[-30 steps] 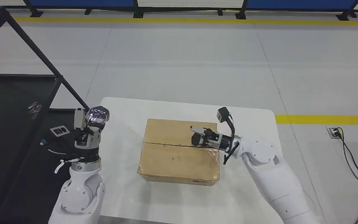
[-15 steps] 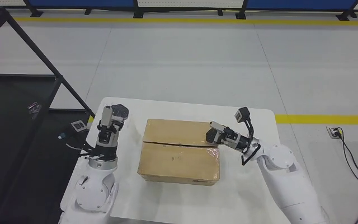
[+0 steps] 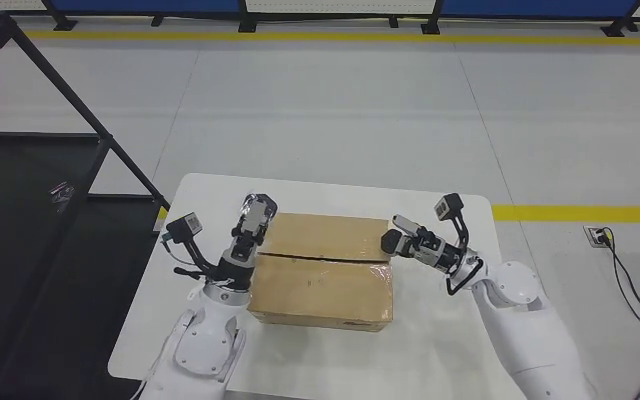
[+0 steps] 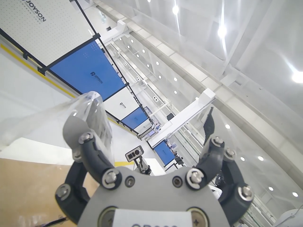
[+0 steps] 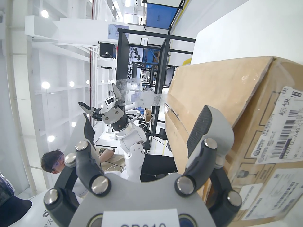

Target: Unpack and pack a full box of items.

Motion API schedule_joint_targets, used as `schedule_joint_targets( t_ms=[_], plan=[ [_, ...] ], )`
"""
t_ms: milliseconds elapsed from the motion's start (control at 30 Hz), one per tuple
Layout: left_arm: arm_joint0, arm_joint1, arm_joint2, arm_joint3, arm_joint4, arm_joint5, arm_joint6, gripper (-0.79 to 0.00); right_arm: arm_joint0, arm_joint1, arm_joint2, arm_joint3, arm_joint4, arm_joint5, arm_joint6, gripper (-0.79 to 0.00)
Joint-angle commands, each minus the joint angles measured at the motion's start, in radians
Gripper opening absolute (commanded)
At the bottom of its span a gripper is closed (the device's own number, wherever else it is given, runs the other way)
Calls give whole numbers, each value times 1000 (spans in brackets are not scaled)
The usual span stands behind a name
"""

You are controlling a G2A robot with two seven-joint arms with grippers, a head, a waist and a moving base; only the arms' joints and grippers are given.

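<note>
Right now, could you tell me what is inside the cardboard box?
The box is shut, so its contents are hidden; clear tape trails from the left pincer.

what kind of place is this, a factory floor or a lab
Most likely a large industrial hall set up as a robot test area, though that is a guess: yellow floor lines, blue and white partition panels along the edge, and a high ceiling with rows of lights.

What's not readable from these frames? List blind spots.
Inside of the box: top view, its closed top hides it.
Far end of the clear tape: left wrist view, cut off at the picture's edge.
Whether the clear tape touches the box: right wrist view, too small and see-through.
</note>
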Motion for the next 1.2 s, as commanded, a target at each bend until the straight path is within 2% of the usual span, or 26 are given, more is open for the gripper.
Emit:
schedule_joint_targets(
  t_ms=[0,700,1167],
  plan=[
    [-7,-3,13,10,6,3,1,0,1,1,1,5,3,-1,1,0],
    [-61,-38,148,69,83,25,-12,0,-30,22,61,44,68,-45,22,0],
    [-81,-57,195,112,113,32,-22,0,-36,31,78,72,100,-58,33,0]
  ],
)
